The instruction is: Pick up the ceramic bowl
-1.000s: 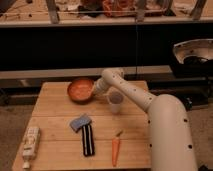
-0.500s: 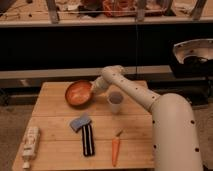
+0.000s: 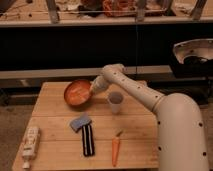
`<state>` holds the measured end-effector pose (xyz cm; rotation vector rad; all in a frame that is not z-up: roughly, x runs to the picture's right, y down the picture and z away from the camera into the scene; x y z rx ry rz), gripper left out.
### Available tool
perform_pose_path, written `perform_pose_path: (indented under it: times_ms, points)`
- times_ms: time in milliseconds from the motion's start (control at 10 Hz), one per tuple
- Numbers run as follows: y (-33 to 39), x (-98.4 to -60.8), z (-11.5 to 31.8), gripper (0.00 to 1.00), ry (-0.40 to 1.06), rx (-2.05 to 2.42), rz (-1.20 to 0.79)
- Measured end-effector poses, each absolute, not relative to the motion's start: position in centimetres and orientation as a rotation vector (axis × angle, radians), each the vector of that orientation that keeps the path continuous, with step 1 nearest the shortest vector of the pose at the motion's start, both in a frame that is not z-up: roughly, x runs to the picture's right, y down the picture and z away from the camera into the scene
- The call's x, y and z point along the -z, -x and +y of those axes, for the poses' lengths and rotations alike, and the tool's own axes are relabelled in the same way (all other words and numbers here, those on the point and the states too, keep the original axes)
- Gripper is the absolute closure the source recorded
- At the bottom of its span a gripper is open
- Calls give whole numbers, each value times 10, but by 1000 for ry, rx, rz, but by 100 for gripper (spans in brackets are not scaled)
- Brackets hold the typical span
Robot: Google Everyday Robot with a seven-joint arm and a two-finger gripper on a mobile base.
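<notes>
Now, bowl (image 3: 77, 93): tipped up, its orange inside facing the camera, over the far left part of the table (image 3: 55, 150).
Gripper (image 3: 93, 89): right at the bowl's right rim, touching it. My fingers are clenched.
Bowl versus gripper: the bowl sits just to the camera's left of my gripper, rim against it, and the tilt fits a bowl held by that edge.
Arm (image 3: 135, 90): white, reaching in from the right side of the picture, across the back of the table toward the bowl.
Cup (image 3: 115, 101): upright on the table, just right of my gripper and a little nearer the camera, apart from the bowl.
Sponge (image 3: 80, 121): blue, in front of the bowl, near the table's middle.
Black bar (image 3: 88, 139): lying lengthwise just in front of the sponge's near edge, touching or almost touching it.
Carrot (image 3: 115, 149): lying near the front edge, well apart from the bowl.
Bottle (image 3: 30, 144): white, lying at the front left corner.
</notes>
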<state>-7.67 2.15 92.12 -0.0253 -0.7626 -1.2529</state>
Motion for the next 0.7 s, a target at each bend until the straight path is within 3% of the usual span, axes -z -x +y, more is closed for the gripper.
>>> perform_pose_path:
  times_ms: [700]
  points:
    - [80, -896, 7, 98, 10, 1291, -788]
